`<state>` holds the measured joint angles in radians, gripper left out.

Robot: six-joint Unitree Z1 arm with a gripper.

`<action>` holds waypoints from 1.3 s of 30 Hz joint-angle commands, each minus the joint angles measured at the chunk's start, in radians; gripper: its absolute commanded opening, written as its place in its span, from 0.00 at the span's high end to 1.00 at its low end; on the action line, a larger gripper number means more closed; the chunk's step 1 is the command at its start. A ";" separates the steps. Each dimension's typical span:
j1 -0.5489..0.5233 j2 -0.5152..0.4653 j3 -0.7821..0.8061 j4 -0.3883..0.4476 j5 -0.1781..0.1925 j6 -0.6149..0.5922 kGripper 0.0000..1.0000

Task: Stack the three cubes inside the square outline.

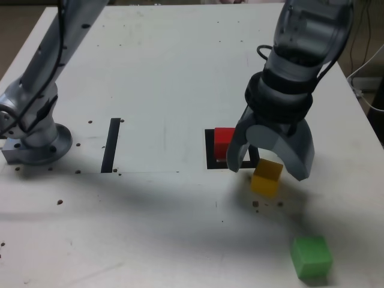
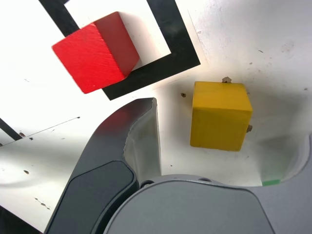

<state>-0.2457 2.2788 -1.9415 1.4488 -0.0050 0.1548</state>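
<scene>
In the exterior view, the gripper hangs with jaws spread over the yellow cube, which sits just outside the square outline where the red cube rests; the green cube lies well apart. In the wrist view, the yellow cube sits between the wide jaws, apparently lined up for pickup, beside the red cube, which overlaps the square outline.

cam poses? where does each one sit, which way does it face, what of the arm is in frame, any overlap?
Exterior view: off the arm, high, looking down on the table; shows arm base, open pincer.
Wrist view: on the wrist, looking down past its fingers.
Shared: red cube in square outline, yellow cube; green cube barely in wrist view.
</scene>
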 commanded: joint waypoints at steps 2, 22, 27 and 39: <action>-0.003 0.014 -0.009 -0.002 -0.003 -0.001 0.06; -0.022 0.050 -0.019 -0.011 -0.009 -0.020 0.48; -0.033 0.050 -0.016 -0.031 -0.010 -0.023 0.63; -0.042 0.047 -0.014 -0.048 -0.013 -0.023 0.70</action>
<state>-0.2859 2.3244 -1.9565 1.4030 -0.0165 0.1338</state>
